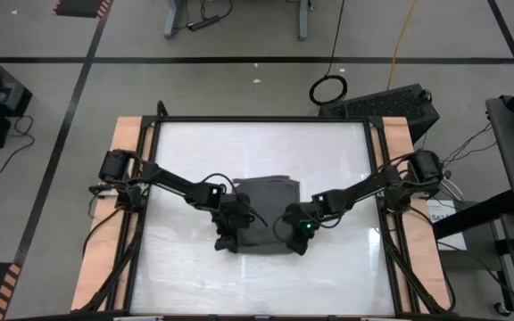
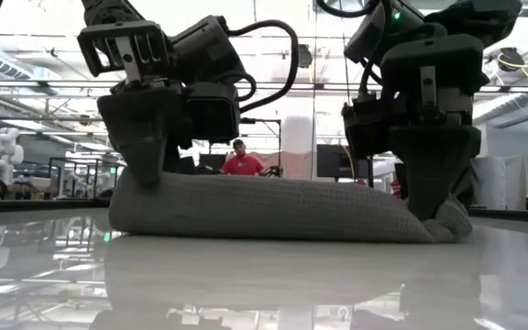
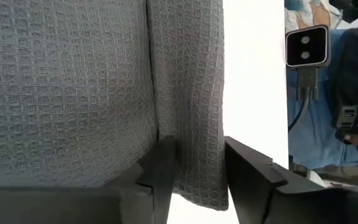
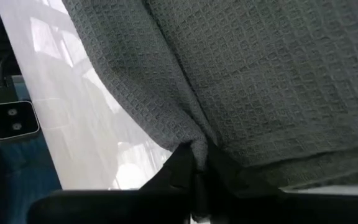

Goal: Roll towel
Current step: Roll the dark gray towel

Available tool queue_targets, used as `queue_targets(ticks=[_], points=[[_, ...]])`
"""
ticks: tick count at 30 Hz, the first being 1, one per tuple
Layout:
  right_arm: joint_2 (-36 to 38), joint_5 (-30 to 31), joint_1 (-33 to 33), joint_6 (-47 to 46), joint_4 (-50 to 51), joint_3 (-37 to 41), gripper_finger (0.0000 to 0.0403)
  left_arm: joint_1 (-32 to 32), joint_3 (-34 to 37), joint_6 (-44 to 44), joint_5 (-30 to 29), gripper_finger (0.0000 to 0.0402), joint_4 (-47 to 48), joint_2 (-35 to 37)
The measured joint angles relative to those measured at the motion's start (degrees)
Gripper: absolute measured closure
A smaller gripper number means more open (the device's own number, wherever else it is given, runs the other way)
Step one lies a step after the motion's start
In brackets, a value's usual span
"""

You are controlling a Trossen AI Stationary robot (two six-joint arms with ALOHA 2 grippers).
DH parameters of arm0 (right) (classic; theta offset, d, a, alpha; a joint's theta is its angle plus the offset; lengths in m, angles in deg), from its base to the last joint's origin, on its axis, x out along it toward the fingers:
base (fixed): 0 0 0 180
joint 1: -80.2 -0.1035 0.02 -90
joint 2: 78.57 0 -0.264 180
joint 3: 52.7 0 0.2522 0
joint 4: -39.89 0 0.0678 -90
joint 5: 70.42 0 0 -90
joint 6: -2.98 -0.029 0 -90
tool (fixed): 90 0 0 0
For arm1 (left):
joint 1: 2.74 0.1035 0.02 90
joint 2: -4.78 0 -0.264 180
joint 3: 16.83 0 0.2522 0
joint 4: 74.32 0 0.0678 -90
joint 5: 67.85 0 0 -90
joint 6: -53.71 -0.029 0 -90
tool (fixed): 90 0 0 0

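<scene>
The dark grey towel [image 1: 264, 209] lies in the middle of the white table [image 1: 186, 152], folded into a thick pad. In the low view it is a low mound [image 2: 273, 211] resting flat on the table. My left gripper [image 1: 225, 239] stands at the towel's near left corner and my right gripper [image 1: 298, 239] at its near right corner. Both point down at a slant; the left is part open and the right is shut on the towel. In the low view the left gripper [image 2: 143, 179] is at the mound's left end and the right gripper [image 2: 436, 209] at its right end. My left gripper has the towel's near left corner, a strip along its side edge [image 3: 197, 168], between its two part-open fingers [image 3: 161, 171]. The fingers come from above, pointing down at a slant. The strip looks several layers thick. The towel still lies on the table. My right gripper pinches a bunched fold at the towel's near right corner [image 4: 197, 148] between its two fingers, which are close together. The fingers come from above, pointing down at a slant. The cloth puckers toward the pinch. The corner [image 2: 452, 225] sits low on the table.
Bare white table lies around the towel on all sides, with wooden side rails [image 1: 125, 143] at the left and right. Beyond the table's far edge the low view shows a room with a person in a red shirt [image 2: 242, 163].
</scene>
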Motion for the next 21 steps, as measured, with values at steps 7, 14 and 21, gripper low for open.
queue_targets(ticks=[7,14,21], points=[[-1.1,-0.1,-0.2,-1.3,-0.2,-0.1,0.0384,0.0,0.0,-2.9,-3.4,0.0251,0.2,4.5],[-1.1,-0.1,0.1,-2.1,-0.1,-0.1,0.0383,-3.9,0.0,-15.7,-10.4,0.0251,-0.5,12.4],[-1.2,-1.2,1.3,-2.6,-0.1,0.0,0.0383,-10.5,0.0,-23.8,-15.7,0.0251,-5.7,11.3]])
